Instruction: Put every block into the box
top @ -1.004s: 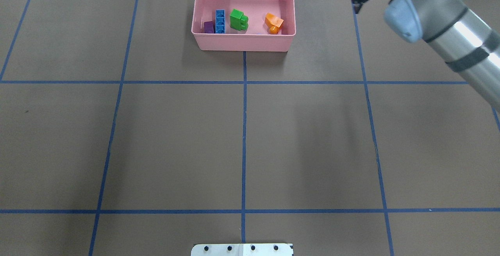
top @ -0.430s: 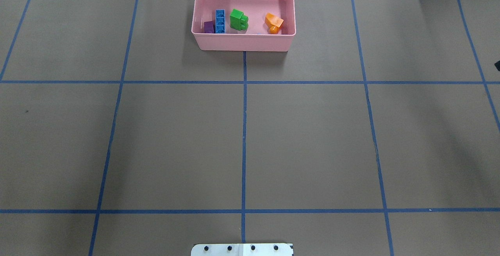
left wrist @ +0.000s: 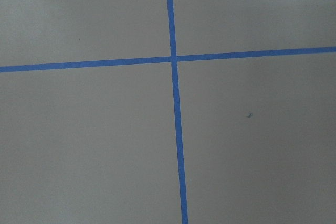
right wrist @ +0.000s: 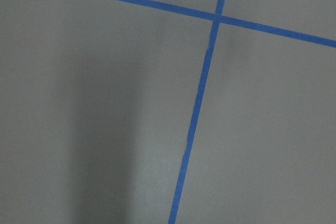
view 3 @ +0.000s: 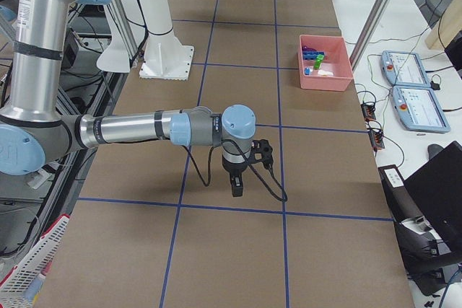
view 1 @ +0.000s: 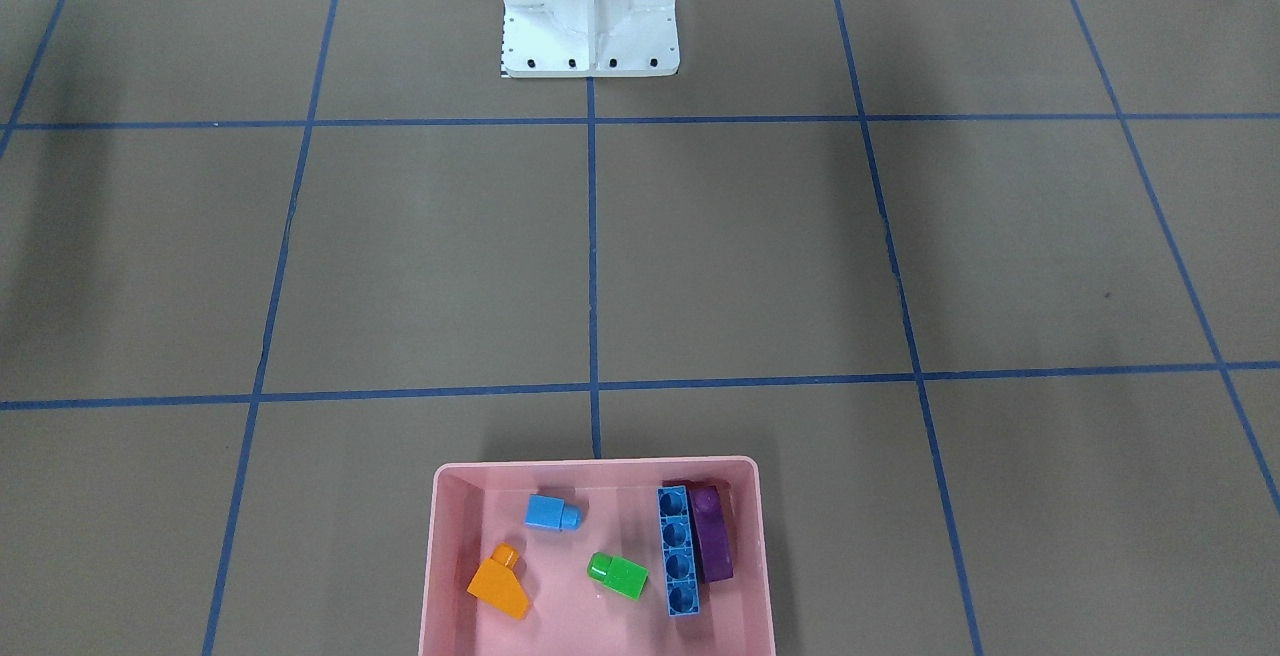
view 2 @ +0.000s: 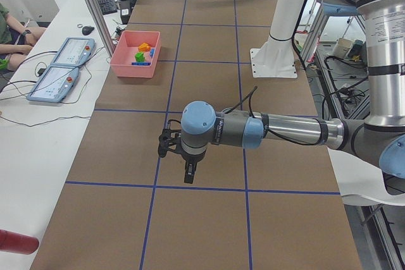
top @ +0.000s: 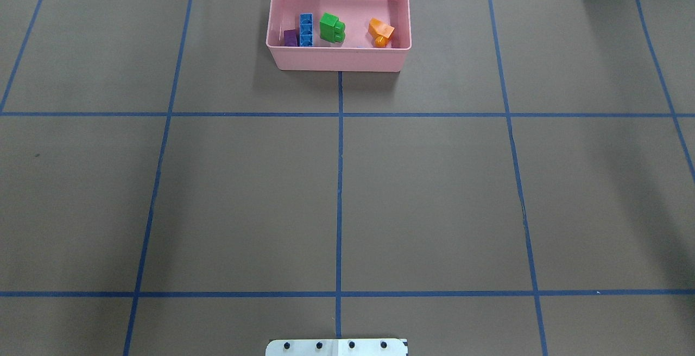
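While both arms stretch out low over the brown bench [top: 434,193] with its grid of blue tape lines [top: 339,182], all five studded plastic toy bricks lie inside the shallow rectangular pink plastic box [view 1: 595,463]. The box sits at the bench's far edge from the robot, straight across from the white metal robot base [view 1: 590,11] and in line with the middle tape line.

Inside it, the long blue four-stud brick [view 1: 679,551] lies flat, running from the robot-side wall toward the operators' side. The tall purple brick [view 1: 712,533] lies alongside it, touching it, on the robot's left. The small green brick [view 1: 618,574] lies on its side just beside the long blue one, on the robot's right of it. The small blue cube [view 1: 549,513] rests near the robot-side wall, apart from the others. The orange sloped brick [view 1: 499,584] lies toward the box's robot-right wall, well apart from the purple one.

The left hand [view 2: 188,172] shows only from the bench's left end. It points down at the bench, well away from the box, and I cannot tell whether its fingers are apart or together. The right hand [view 3: 237,187] shows only from the right end, also pointing down and far from the box, and its state cannot be told either. Each wrist camera shows only brown surface and crossing tape.
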